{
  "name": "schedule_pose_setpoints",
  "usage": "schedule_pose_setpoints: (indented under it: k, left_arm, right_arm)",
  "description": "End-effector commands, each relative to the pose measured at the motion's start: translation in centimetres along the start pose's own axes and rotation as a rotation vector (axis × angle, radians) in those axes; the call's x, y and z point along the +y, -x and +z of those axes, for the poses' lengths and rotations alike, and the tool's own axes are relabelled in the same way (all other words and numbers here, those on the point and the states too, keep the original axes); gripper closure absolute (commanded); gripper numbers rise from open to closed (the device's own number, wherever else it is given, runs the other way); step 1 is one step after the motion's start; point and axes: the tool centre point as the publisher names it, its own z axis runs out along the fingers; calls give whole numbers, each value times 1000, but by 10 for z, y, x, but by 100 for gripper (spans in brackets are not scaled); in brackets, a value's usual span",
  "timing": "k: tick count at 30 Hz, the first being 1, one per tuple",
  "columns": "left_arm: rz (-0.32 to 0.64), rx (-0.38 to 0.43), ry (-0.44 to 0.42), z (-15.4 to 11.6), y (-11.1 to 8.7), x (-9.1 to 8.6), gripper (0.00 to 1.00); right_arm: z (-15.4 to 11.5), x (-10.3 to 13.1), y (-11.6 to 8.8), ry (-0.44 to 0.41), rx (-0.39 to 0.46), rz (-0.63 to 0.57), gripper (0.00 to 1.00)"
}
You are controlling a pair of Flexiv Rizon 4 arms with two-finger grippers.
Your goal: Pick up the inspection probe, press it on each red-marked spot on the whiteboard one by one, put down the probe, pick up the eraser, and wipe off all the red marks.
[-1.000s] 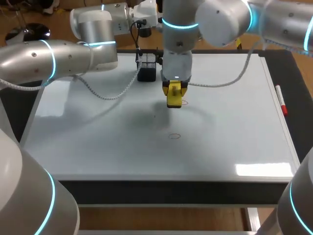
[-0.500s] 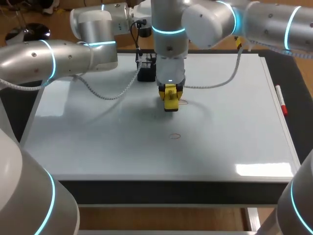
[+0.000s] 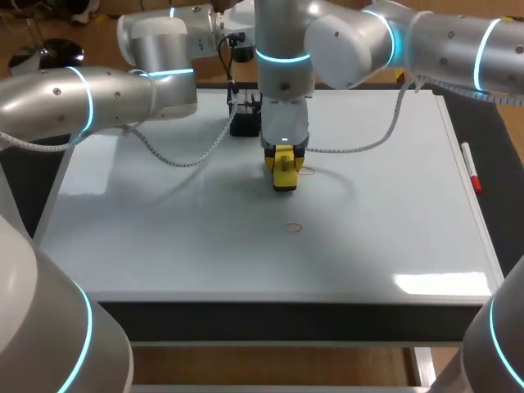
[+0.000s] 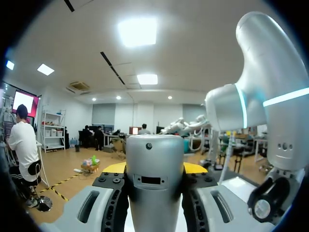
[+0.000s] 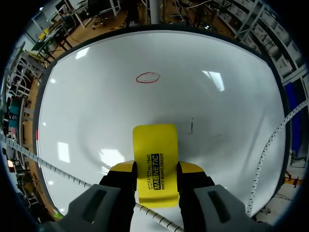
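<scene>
Nearest the front edge of the whiteboard [image 3: 164, 246], a small red ring [image 3: 293, 228] is drawn on open surface with nothing touching it. Farther in, the right claw [image 3: 283, 166] comes straight down over the middle of the board. Its yellow tips are closed only as far as the narrow sides of the yellow eraser [image 3: 284, 175], which they pinch from both sides. The eraser's long axis runs from the far side of the desk [image 3: 496, 139] towards the near side. Whether its pad is pressed on the board or just above it cannot be told.

A second, fainter red mark [image 3: 307, 171] lies just beside the eraser, on my right side of it. In the right wrist view the red ring sits straight ahead of the eraser's tip, well apart, in line with that long axis. By my judgement a stroke along the axis would meet it, while the close mark needs a short sideways pass. The right arm is far nearer to both marks.

A red pen [image 3: 471, 166] lies off the board at the right. Beyond the eraser stands a black box [image 3: 246, 116]. Farthest back, the raised left claw [image 4: 154, 169] grips a silver cylinder [image 4: 153, 150], probably the probe, between its tips.
</scene>
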Motion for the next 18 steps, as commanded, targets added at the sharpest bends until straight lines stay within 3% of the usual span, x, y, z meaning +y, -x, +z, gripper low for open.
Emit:
schedule_pose_setpoints:
  k: [1,18]
  left_arm:
    - [-1,2,0,1,1,-1,100]
    - [-1,2,0,1,1,-1,100]
  right_arm:
    - [2,-2,-2,3,-4,-5,100]
    - [11,-3,-15,27,-15,23,100]
